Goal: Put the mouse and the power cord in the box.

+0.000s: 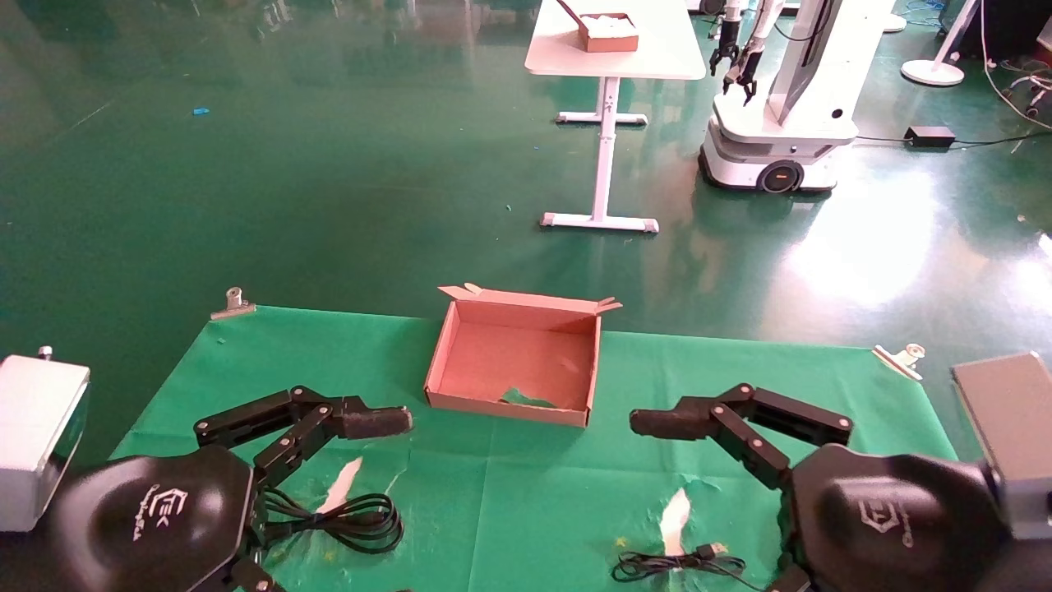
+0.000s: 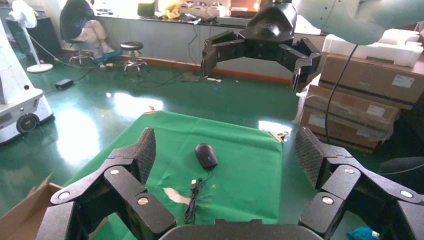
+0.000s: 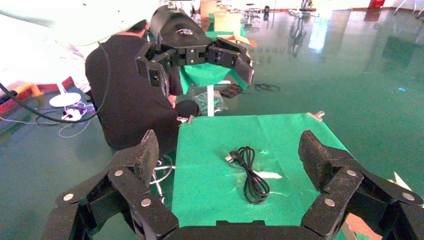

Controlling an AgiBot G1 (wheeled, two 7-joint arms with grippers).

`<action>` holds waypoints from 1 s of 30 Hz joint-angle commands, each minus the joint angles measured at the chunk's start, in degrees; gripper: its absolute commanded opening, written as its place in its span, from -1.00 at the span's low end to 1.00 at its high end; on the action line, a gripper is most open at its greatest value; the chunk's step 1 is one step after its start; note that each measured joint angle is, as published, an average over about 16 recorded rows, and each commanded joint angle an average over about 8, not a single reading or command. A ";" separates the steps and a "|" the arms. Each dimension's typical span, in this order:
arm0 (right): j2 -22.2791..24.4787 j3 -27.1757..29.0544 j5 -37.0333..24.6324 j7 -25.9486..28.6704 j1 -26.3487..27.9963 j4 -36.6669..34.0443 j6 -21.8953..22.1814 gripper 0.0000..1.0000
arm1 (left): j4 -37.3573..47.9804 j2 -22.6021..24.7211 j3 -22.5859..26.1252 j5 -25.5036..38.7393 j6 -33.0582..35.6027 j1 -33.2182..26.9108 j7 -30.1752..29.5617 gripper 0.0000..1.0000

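The brown box (image 1: 514, 362) lies open at the middle of the green cloth, far side. The looped power cord (image 1: 349, 518) rests near the front left, partly under my left arm, and also shows whole as the power cord (image 3: 250, 172). The mouse (image 2: 206, 155) sits on the cloth with its thin cable (image 2: 192, 200) trailing; in the head view only that cable (image 1: 678, 563) shows, the mouse hidden by my right arm. My left gripper (image 2: 227, 150) and right gripper (image 3: 230, 150) both hover open and hold nothing, on either side of the box.
Metal clips (image 1: 234, 302) (image 1: 900, 358) pin the cloth's far corners. White tears (image 1: 341, 485) (image 1: 675, 510) mark the cloth. A person in black (image 3: 130, 100) sits beside the table's left end. Stacked cartons (image 2: 360, 95) stand past its right end. A white table (image 1: 612, 49) and another robot (image 1: 772, 123) stand beyond.
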 commanded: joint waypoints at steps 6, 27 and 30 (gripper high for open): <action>0.00 0.00 0.00 0.00 0.00 0.00 0.00 1.00 | 0.00 0.00 0.00 0.00 0.00 0.00 0.00 1.00; 0.00 0.00 0.00 0.00 0.00 0.00 0.00 1.00 | 0.00 0.00 0.00 0.00 0.00 0.00 0.00 1.00; 0.00 0.00 0.00 0.00 0.00 0.00 0.00 1.00 | 0.00 0.00 0.00 0.00 0.00 0.00 0.00 1.00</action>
